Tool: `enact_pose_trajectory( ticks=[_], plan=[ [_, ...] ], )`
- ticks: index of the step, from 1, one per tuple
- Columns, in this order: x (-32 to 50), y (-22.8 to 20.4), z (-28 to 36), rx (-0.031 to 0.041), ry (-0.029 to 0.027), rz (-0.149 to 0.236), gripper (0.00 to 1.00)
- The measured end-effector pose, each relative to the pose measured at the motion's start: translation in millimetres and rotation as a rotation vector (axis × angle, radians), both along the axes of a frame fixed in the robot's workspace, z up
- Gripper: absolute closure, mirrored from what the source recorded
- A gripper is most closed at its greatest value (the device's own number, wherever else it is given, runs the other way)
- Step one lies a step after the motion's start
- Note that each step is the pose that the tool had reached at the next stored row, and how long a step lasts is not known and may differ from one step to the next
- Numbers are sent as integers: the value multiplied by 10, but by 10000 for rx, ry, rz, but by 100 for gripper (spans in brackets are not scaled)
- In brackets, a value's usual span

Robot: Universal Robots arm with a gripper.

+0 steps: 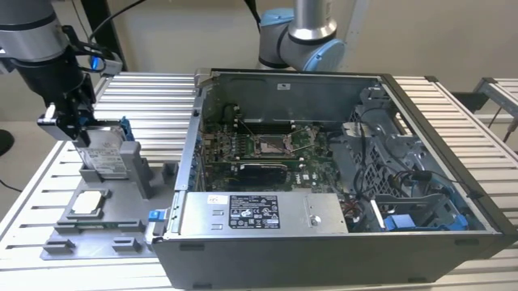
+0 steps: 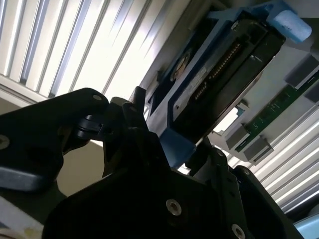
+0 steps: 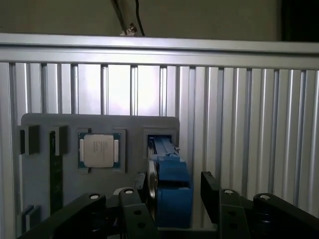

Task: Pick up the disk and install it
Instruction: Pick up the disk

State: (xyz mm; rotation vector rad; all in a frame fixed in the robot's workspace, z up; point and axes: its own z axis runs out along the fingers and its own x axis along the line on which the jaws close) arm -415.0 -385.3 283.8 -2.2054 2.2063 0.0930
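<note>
Item: ribbed aluminium bench (image 1: pixel 154 97) beneath my tool (image 1: pixel 81 140); plain beige wall (image 1: pixel 186 30) behind it; pale floor (image 1: pixel 16 160) beside.

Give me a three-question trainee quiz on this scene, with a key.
1. True or false: the disk lies flat inside the case.
2. What lies in the holder beside the disk? A) a chip B) a fan C) a screwdriver
3. Fill in: the gripper is closest to the ____.
Key: 1 false; it stands on edge in the holder, outside the case. 2 A. 3 disk.
</note>
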Motion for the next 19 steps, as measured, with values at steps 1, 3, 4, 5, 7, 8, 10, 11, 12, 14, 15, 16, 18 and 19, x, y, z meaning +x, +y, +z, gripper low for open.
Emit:
enact_pose_trajectory(
  ticks=[1, 3, 4, 5, 7, 8, 10, 11, 12, 14, 15, 16, 18, 19],
  plan=[
    [5, 0, -3, 0, -3, 2, 0],
    [13, 1, -10, 0, -5, 3, 0],
    [13, 0, -11, 1, -5, 3, 0],
    [13, 0, -10, 0, -3, 4, 0],
    [14, 0, -11, 0, -4, 5, 0],
    [14, 0, -11, 0, -4, 5, 0],
    [14, 0, -11, -2, -3, 6, 0],
    [15, 0, -13, -8, -4, 8, 0],
    [15, -1, -16, -13, -7, 10, 0],
    [14, 0, -23, -24, -8, 12, 0],
    [14, 0, -23, -25, -8, 13, 0],
    [14, 0, -23, -26, -9, 14, 0],
    [14, 0, -24, -25, -10, 15, 0],
    [14, 0, -24, -25, -9, 15, 0]
  ],
)
